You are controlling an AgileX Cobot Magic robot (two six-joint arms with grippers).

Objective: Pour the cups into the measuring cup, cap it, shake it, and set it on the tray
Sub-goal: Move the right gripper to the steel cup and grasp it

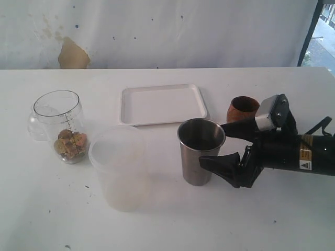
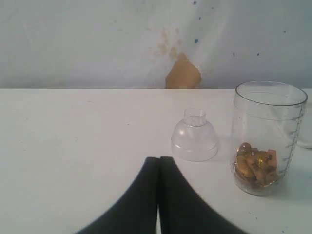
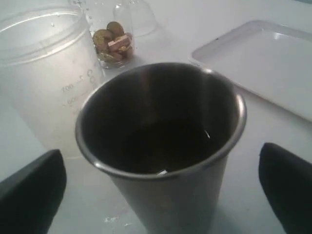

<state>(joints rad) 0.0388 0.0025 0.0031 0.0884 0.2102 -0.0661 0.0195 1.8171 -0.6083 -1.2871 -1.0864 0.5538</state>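
On the white tabletop (image 1: 272,219) the steel tumbler (image 1: 200,151) stands just beside the tray (image 1: 162,104). Your right end effector (image 1: 211,143), spread wide, flanks it: centre, close mid-wall, lift upright. Your left end effector (image 2: 159,163) is pressed together.

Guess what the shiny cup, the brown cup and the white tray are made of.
Shiny cup: probably steel, grey sheen and thin rolled rim. Brown cup: likely wood, warm matte reddish brown, grain too blurred to confirm. Tray: matte white plastic or foam, cannot tell which.
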